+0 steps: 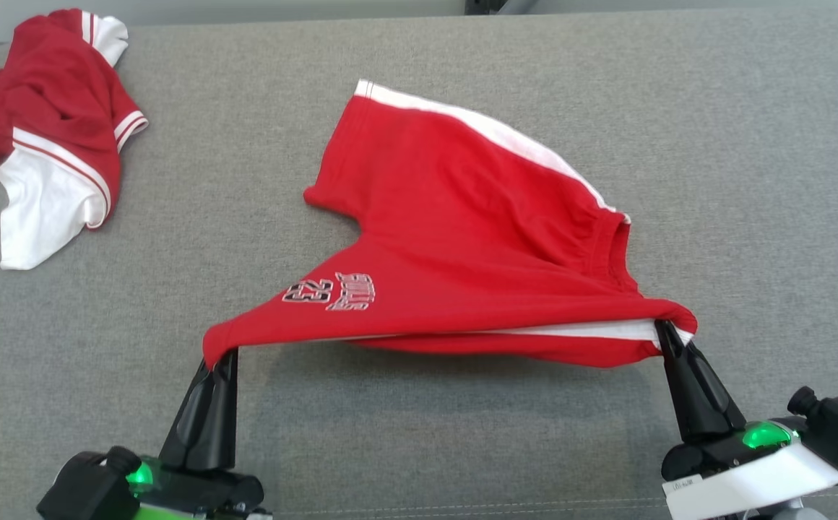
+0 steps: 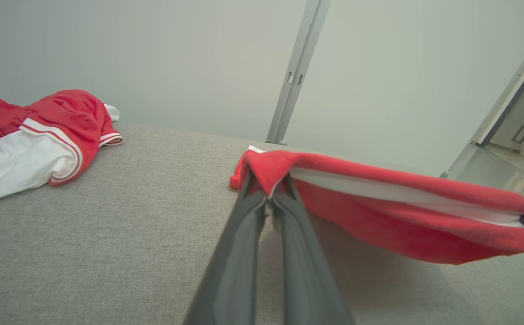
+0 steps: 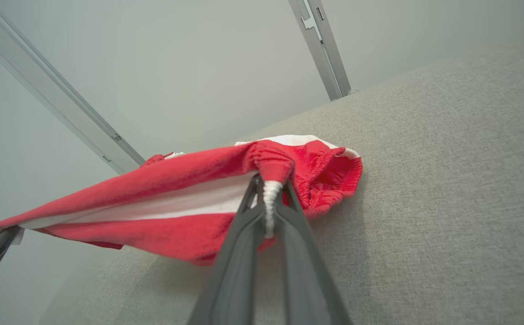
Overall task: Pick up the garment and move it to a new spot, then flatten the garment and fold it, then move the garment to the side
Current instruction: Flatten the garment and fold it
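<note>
Grey cloth surface (image 1: 462, 58) carries red shorts (image 1: 462, 217) at its middle, their near edge lifted and stretched between the left gripper (image 1: 225, 355), clamped on a leg corner, and the right gripper (image 1: 663, 328), clamped on the waistband corner. From the head view the printed 23 (image 1: 308, 292) reads on the upper face, and a red-and-white jersey (image 1: 50, 130) lies crumpled far left. Both wrist views add a pale wall (image 2: 153, 54) and metal post (image 2: 296, 72) behind, and a white stripe (image 3: 153, 205) along the raised edge.
</note>
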You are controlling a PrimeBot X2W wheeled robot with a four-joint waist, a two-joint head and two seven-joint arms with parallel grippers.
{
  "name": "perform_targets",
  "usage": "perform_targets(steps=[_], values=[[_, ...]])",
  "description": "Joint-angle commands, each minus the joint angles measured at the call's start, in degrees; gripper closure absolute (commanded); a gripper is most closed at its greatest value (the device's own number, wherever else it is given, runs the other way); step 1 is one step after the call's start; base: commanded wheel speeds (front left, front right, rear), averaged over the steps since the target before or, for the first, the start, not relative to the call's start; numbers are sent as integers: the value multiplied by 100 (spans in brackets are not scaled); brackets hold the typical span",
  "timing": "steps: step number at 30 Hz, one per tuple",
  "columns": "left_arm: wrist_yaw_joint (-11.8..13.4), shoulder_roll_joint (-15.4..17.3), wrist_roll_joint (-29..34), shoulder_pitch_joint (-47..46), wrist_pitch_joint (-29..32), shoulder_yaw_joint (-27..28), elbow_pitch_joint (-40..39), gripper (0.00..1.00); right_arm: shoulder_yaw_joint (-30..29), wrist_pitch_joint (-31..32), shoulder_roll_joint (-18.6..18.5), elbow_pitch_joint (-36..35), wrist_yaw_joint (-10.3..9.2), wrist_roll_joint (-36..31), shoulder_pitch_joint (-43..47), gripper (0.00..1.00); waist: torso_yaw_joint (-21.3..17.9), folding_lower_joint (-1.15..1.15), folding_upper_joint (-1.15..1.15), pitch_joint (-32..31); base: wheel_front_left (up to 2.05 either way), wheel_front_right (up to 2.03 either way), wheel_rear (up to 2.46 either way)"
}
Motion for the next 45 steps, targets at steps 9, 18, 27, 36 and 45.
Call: perform_targets(steps=[9, 18, 27, 36, 45], values=[[-7, 391, 43, 441, -5, -34, -488, 100, 197, -17, -148, -265, -2, 259, 389, 100, -232, 1, 0, -253, 0, 0, 0], [-7, 957, 59, -400, 144, -590, 403, 100, 263, -17, 82, 523, -2, 366, -112, 100, -269, 1, 0, -259, 0, 0, 0], [-7, 1118, -245, -2058, 142, -1098, 1727, 100, 128, -17, 497, 1142, -1, 178, -796, 100, -367, 1, 0, 155, 0, 0, 0], [-7, 881, -526, -3904, 31, -1307, 3385, 100, -83, -17, 947, 1778, -1, -181, -1836, 100, -664, 1, 0, 1091, 0, 0, 0], [-6, 688, -550, -5049, -8, -1495, 4595, 100, -39, -17, 1046, 2172, -1, -364, -2483, 100, -785, 1, 0, 1532, 0, 0, 0]])
